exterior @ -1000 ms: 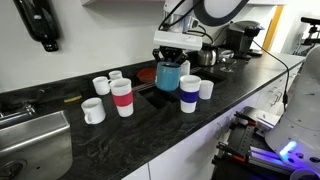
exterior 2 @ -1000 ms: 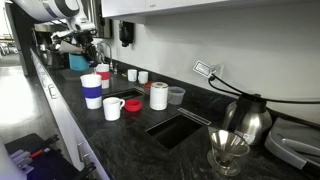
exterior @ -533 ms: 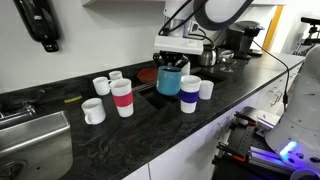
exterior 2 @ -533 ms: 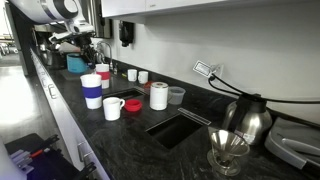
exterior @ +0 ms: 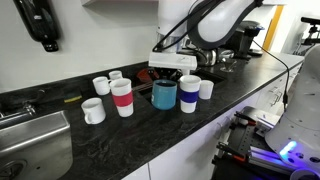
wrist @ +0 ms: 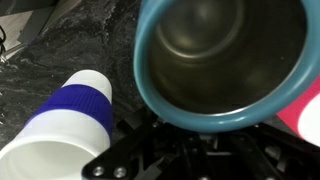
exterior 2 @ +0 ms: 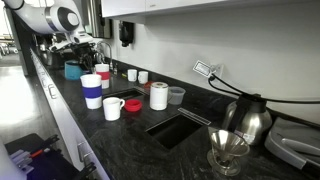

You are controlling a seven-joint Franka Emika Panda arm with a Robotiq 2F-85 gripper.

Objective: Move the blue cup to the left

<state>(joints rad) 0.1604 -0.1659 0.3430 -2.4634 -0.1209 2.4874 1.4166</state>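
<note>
Under the blue cup [exterior: 164, 96] runs the dark speckled counter [exterior: 120, 140], the largest thing in both exterior views [exterior 2: 120, 135]. A steel sink [exterior: 25, 135] lies well apart from the cup, beyond the red-banded cup [exterior: 123, 98].

My arm [exterior: 215, 20] curves down from above the cup, and an exterior view shows it reaching over the far end of the counter [exterior 2: 50, 15]. At its end my gripper [exterior: 168, 80] hangs beside the cup's mouth, pointing down.

The blue cup is upright between the red-banded cup and the blue-banded cup [exterior: 189, 93], just beside the latter and farther from the former. Its base hangs some way above the counter. From the wrist its open mouth [wrist: 220, 50] fills most of the view, teal rim all round, dull grey inside, with nothing in it that I can see.

My gripper [wrist: 195, 150] meets the cup on the side nearest the wrist. The jaws are drawn in narrow on the handle of the cup, both sides outside the cup, though the tips are hidden below the rim. I touch nothing but the cup.

The blue-banded cup [wrist: 65, 120] shows close beside the blue cup in the wrist view, apart from it. A small white mug [exterior: 205, 89] stands just past the blue-banded cup, and another [exterior: 93, 111] beyond the red-banded one.
</note>
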